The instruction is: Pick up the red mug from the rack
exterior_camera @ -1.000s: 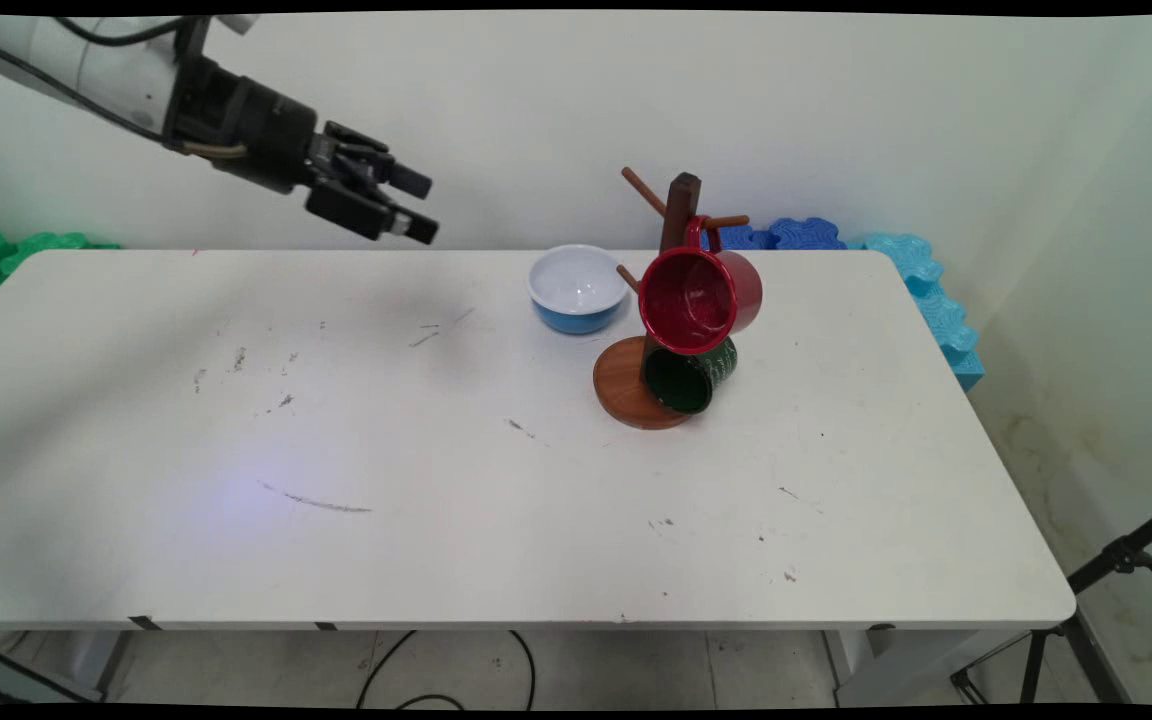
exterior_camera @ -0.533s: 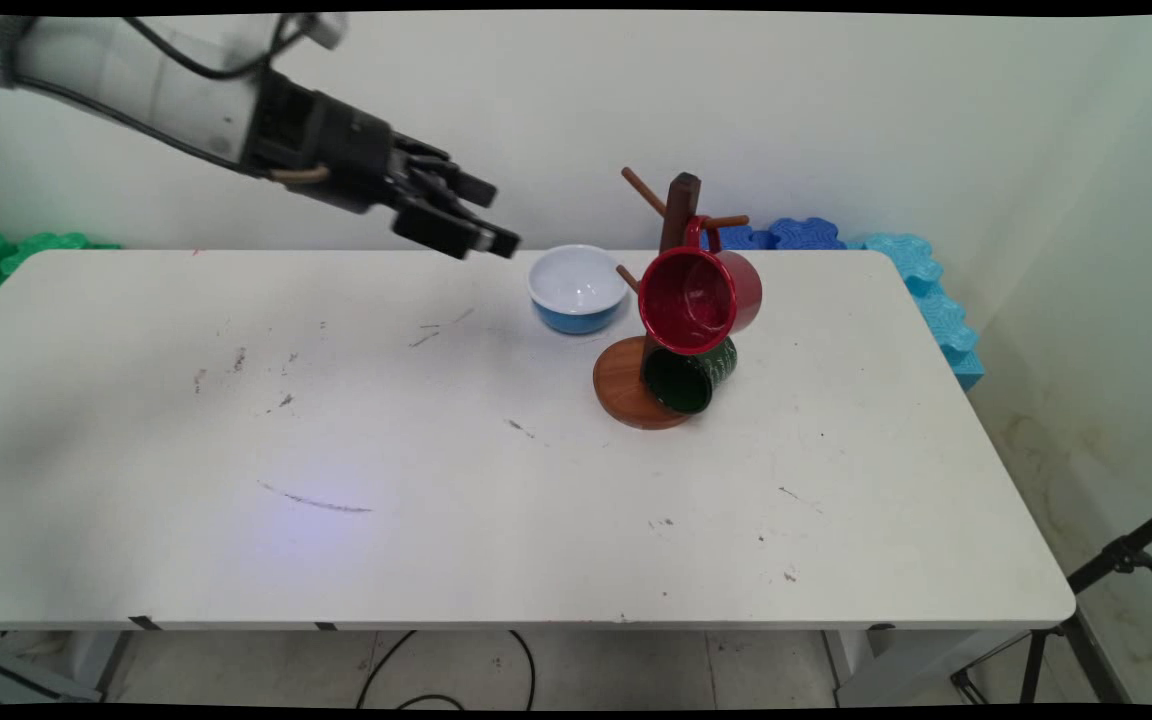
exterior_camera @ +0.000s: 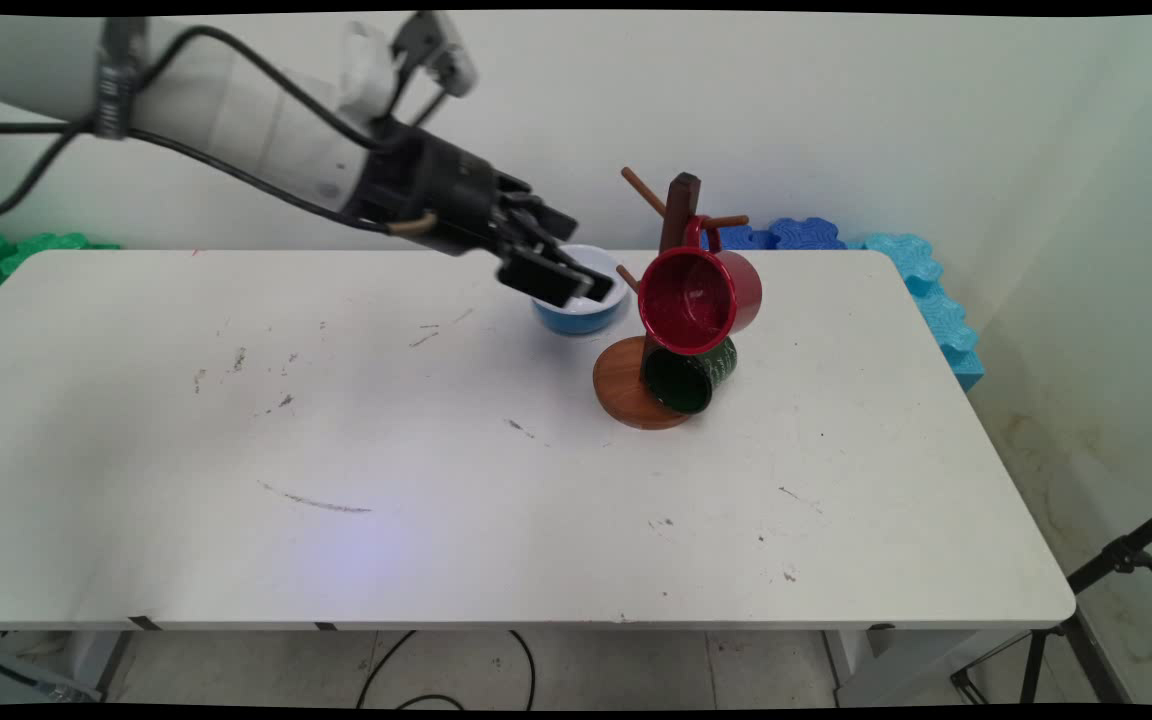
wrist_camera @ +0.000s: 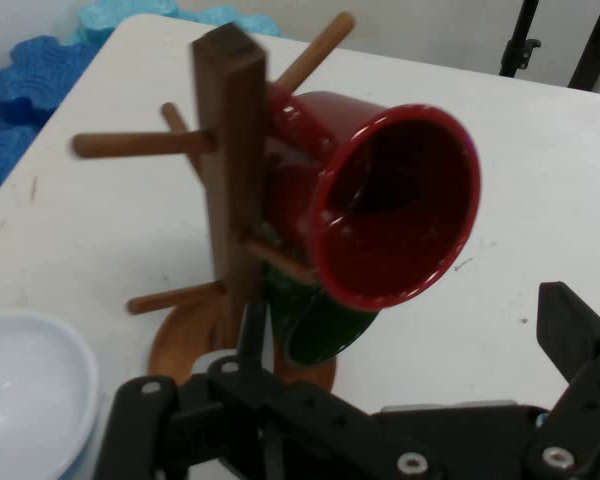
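Claw [exterior_camera: 576, 282] now advanced rightward over blue bowl [exterior_camera: 576, 312], released; red mug [exterior_camera: 698, 298] mouth toward camera.

No readable text, labels, brands, numbers or signs showed in either view.
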Motion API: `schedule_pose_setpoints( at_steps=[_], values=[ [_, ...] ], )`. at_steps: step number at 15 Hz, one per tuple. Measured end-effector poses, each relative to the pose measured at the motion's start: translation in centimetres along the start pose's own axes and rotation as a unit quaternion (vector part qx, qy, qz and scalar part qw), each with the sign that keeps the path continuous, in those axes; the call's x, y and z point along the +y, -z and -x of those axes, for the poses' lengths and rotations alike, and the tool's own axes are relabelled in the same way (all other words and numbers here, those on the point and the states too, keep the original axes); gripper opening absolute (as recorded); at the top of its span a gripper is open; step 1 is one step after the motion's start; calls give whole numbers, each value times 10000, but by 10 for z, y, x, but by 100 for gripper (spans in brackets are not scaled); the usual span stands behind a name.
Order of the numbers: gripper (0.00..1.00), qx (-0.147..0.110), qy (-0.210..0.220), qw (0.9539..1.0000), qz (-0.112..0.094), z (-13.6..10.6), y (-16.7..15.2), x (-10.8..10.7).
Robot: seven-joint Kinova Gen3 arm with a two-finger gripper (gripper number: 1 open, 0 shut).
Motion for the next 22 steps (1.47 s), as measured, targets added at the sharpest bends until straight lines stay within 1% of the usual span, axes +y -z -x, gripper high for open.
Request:
schedule_pose_setpoints(
  at_steps=[3,6,9,11,17,22],
  values=[
    [100,-95,-31,9999,-20,-15,-17,23],
    [100,-226,-76,9997,-50,-26,-34,44],
    [100,-333,-99,9993,-102,-31,-49,57],
    [100,-410,-134,9989,-189,-36,-63,64],
    [100,-595,-245,9967,-494,-43,-97,74],
    [100,-649,-271,9955,-637,-43,-119,80]
  ],
)
